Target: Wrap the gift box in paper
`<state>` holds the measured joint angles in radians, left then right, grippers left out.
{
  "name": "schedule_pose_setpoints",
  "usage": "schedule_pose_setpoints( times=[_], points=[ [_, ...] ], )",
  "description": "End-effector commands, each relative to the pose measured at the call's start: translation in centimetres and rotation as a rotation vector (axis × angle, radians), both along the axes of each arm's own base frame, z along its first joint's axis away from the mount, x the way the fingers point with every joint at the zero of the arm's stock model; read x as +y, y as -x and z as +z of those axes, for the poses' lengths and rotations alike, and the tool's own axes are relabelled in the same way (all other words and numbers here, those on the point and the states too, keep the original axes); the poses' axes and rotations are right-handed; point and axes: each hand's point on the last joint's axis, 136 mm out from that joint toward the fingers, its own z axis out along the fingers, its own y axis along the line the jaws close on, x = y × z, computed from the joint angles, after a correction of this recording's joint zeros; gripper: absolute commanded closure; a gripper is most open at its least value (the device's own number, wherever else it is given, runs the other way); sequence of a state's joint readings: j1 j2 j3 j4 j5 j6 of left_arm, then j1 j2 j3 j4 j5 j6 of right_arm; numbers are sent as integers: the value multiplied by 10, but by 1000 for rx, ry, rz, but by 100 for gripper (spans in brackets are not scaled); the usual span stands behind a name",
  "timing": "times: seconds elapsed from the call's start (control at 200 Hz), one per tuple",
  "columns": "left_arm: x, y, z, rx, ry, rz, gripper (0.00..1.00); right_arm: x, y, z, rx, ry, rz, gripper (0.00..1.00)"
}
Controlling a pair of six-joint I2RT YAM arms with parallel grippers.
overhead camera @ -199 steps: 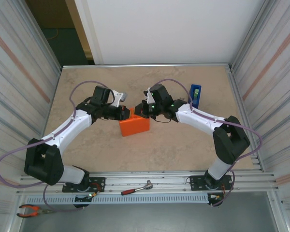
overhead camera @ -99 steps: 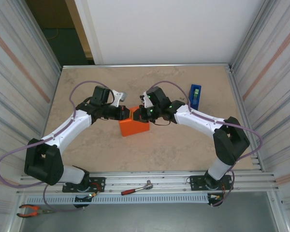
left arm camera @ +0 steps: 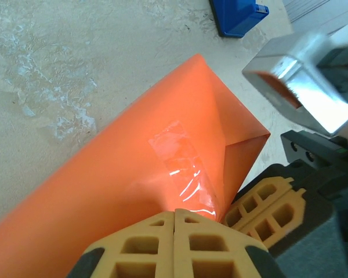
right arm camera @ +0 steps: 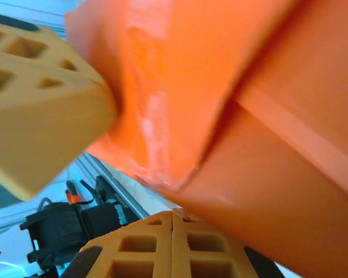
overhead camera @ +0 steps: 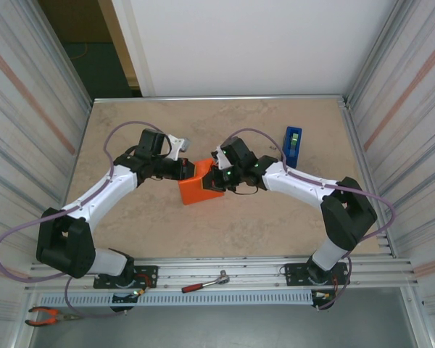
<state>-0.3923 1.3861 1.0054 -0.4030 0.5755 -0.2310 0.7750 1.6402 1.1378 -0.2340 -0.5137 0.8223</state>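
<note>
Mid-frame on the bench [overhead camera: 261, 217], the paper [overhead camera: 200, 191] sits folded box-shaped, with a clear tape strip [left arm camera: 182, 168] across its seam. Left tool [overhead camera: 193, 172] and right tool [overhead camera: 216, 179] are both pinched tight on something thin, tips against its upper end from either side. Blue dispenser [overhead camera: 293, 145] stands upper right.

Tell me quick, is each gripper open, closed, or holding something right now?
Left gripper: closed, something thin between its fingers, tips at the taped orange paper.
Right gripper: closed, something thin between its fingers, tips by the paper.
</note>
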Motion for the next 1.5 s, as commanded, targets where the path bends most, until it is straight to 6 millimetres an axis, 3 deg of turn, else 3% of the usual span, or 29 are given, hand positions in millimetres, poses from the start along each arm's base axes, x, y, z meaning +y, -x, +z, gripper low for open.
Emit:
schedule_pose_setpoints(
  times=[0.0, 0.291, 0.551, 0.762, 0.902, 1.147, 1.343, 1.498],
  points=[
    [13, 15, -40, 104, -94, 8, 100, -4, 0, 6, -21, -2, -20, 100],
    [12, 16, -41, 102, -93, 5, 100, 5, -10, 7, -29, -31, -67, 100],
    [10, 19, -42, 102, -94, -6, 100, 12, -14, -12, -42, -14, -147, 100],
    [9, 21, -43, 100, -96, -13, 100, 4, -12, -21, -36, -15, -184, 100],
    [8, 21, -41, 97, -94, -13, 100, -19, -3, -21, -43, 30, -190, 100],
    [8, 21, -41, 92, -93, -17, 100, -55, 3, 6, -92, 34, -237, 100],
    [7, 21, -41, 93, -92, -18, 100, -44, -7, 46, -163, -15, -218, 100],
    [7, 21, -41, 93, -92, -21, 100, -29, -28, 72, -212, -54, -211, 100]
  ],
)
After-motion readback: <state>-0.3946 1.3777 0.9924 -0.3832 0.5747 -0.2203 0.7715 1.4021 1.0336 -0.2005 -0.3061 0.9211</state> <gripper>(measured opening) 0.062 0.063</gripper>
